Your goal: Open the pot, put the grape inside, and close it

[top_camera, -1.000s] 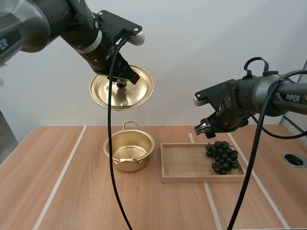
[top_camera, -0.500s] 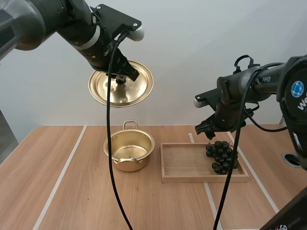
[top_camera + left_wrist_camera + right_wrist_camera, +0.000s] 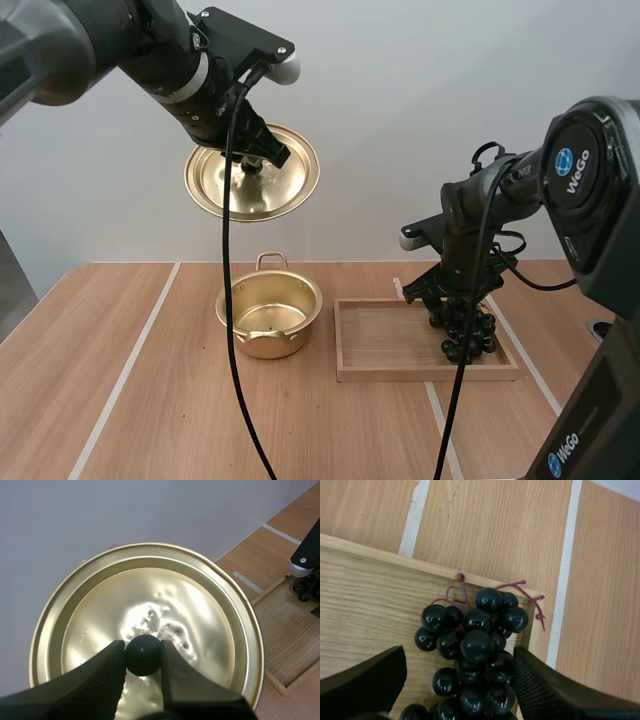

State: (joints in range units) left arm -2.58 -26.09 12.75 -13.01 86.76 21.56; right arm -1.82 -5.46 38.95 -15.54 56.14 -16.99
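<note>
My left gripper is shut on the black knob of the golden lid and holds it tilted high above the table. Below it stands the golden pot, uncovered. A bunch of dark grapes lies at the right end of the wooden tray. My right gripper is down over the bunch, open, one finger on each side of it.
The pot stands just left of the tray on the wooden table. A round hole sits in the table at the far right. My right arm's end appears beyond the lid's rim.
My right gripper has come down, from above the tray's far edge onto the grapes. The left gripper with the lid has barely shifted.
</note>
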